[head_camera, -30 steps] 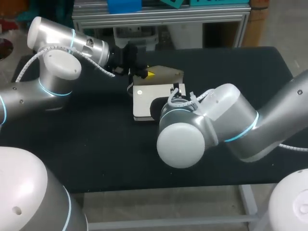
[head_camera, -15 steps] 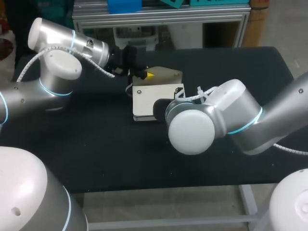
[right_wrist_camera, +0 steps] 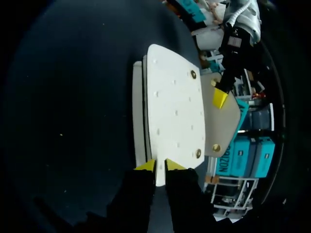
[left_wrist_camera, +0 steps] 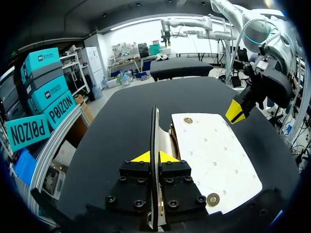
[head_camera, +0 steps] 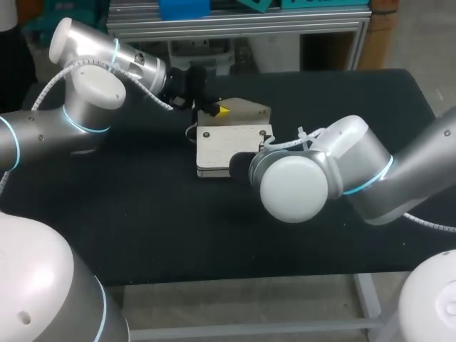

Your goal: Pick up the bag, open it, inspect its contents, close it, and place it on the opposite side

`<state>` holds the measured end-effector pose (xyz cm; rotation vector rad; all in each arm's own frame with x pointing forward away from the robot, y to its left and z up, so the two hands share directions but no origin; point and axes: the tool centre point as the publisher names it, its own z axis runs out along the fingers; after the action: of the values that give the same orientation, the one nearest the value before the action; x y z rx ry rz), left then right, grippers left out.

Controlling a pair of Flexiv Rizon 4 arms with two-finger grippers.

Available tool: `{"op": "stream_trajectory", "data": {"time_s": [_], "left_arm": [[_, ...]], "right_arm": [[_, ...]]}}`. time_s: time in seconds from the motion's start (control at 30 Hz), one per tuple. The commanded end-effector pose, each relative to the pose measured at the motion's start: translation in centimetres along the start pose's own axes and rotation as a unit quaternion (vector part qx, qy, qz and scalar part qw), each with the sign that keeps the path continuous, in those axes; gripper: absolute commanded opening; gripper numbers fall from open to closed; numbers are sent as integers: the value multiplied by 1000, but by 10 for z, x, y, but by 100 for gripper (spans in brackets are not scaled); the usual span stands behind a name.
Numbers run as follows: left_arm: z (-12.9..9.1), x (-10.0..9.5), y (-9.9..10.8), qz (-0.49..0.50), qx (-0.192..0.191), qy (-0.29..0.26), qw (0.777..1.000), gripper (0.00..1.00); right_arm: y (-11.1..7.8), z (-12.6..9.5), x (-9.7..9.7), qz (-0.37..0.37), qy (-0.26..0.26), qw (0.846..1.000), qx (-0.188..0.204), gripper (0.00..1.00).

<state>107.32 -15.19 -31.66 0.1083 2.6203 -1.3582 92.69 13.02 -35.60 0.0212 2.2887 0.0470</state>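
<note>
Here, white bag, flap in left gripper, edge seemingly in right gripper

The bag looks matt and smooth, its snaps shiny metal.

The left arm comes in from the left, elbow bent, with its forearm stretched toward the middle. The left hand is closed tight, its two yellow fingertips pinching the thin edge of the flap of the bag from both sides. The right arm comes in from the right, and its rounded wrist joint faces the head camera and hides most of its hand there. The right hand sits low with its fingers nearly together, clamped on the edge of the bag's upper panel, opposite the left hand.
</note>
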Motion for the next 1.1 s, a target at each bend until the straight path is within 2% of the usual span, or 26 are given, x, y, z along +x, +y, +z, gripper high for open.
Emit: {"op": "stream_trajectory", "data": {"time_s": [0.03,0.13,0.2,0.43,0.77,1.1], "left_arm": [[5,-4,3,1,2,5,1000,0],[7,-5,5,-4,0,8,1000,0],[7,-6,6,-8,2,11,1000,0],[13,-8,10,-18,3,22,1000,0],[17,-8,14,-23,2,32,999,0],[20,-4,19,-24,0,40,999,0]], "right_arm": [[-4,4,5,-3,-174,978,-113,35],[-1,5,5,-11,-185,976,-114,41],[-1,4,5,-15,-191,975,-112,42],[1,13,1,-26,-212,970,-114,37],[1,28,1,-29,-213,970,-117,37],[1,31,-2,-24,-218,969,-110,29]]}}
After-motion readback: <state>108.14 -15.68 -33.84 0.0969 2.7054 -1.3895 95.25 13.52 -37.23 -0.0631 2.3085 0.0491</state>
